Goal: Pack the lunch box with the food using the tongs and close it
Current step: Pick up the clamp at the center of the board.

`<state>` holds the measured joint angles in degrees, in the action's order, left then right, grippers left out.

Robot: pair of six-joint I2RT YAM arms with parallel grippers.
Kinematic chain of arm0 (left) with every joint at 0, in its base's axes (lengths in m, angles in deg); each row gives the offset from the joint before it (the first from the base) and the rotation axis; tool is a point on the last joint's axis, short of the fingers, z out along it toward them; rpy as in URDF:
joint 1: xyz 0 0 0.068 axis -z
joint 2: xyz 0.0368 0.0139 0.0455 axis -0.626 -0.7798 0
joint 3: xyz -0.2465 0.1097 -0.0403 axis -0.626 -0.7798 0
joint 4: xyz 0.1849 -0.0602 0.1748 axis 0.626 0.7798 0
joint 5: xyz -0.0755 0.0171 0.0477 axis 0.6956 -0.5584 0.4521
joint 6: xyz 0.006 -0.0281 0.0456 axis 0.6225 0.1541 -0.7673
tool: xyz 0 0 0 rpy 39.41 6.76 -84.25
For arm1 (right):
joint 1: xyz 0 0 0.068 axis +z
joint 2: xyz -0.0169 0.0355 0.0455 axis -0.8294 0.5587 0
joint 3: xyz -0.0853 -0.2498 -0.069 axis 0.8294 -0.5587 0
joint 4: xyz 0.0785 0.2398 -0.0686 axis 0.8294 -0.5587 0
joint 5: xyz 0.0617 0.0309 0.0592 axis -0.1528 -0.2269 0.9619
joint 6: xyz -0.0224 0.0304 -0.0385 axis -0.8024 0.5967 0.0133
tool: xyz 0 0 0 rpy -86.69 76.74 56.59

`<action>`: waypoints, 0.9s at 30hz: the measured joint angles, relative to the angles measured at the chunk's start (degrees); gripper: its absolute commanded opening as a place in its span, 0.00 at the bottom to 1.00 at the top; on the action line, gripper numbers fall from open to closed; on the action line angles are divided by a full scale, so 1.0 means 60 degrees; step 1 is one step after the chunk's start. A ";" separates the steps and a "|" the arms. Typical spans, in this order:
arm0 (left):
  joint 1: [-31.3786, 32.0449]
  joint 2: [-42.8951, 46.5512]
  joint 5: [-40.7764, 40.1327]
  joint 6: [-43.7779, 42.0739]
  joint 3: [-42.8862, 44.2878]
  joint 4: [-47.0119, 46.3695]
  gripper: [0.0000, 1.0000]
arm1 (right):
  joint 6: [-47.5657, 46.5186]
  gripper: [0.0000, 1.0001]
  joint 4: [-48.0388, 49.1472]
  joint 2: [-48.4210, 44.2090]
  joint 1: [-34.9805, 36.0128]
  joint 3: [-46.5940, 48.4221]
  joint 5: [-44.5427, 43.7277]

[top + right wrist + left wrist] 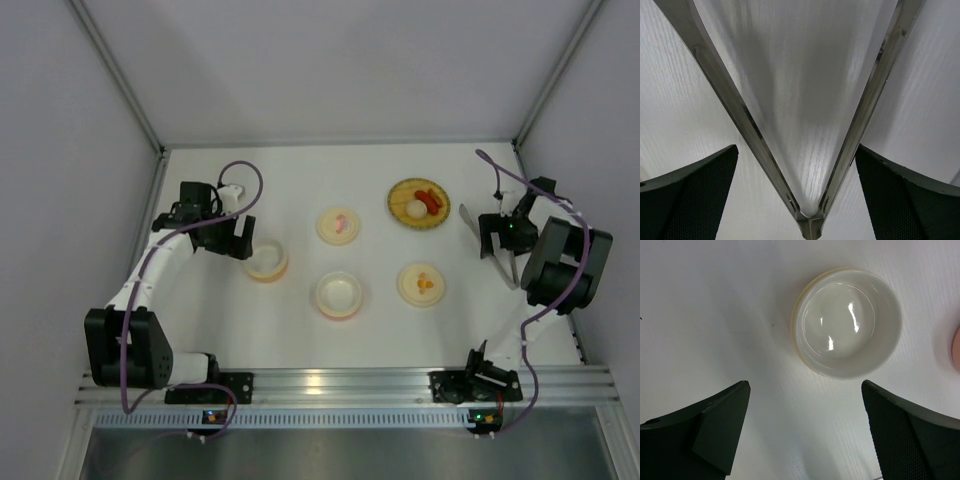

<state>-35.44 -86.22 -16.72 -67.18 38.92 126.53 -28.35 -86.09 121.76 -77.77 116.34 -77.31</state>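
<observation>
- Currently straddling the joined end of the tongs [740, 114] with the right gripper [796, 147]; jaws spread wide, clamped on nothing.
- Lying flat on the table [670, 125] beneath it, with both arms fanning out ahead past the fingers [695, 195]; hard to tell whether touching the right one.
- Hovering with the left gripper [805, 387] just short of a bowl [847, 322], set ahead and slightly right of the tips; jaws wide apart, nothing held.
- Resting on a plate [395, 200] just past the tongs' far tip, near the right gripper: the food [428, 198], red pieces and one pale ball.
- Between the two grippers, well apart from both: two lids [338, 225] and a second bowl [338, 295].
</observation>
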 measured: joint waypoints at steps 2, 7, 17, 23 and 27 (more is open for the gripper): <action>0.0000 -0.0022 0.0029 0.0036 0.0000 -0.0011 0.98 | 0.0047 1.00 0.0211 0.0000 0.0029 0.0000 0.0000; 0.0000 -0.0233 0.0033 0.0138 0.0000 -0.0058 0.98 | 0.0080 0.99 0.0637 0.0011 0.0153 -0.0004 0.0022; 0.0000 -0.0455 0.0029 0.0197 0.0015 -0.0106 0.98 | 0.0073 0.76 0.1042 0.0157 0.0229 -0.0015 -0.0015; 0.0000 -0.0455 0.0026 0.0197 0.0051 -0.0120 0.98 | -0.0015 0.59 0.1282 0.0047 0.0229 -0.0226 -0.0073; 0.0000 -0.0452 0.0004 0.0189 0.0073 -0.0117 0.98 | -0.0036 0.57 0.1042 -0.0306 0.0229 -0.0532 0.0178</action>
<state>-35.44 -88.93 -16.70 -66.04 39.36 125.83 -28.57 -79.84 119.93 -76.40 113.15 -76.24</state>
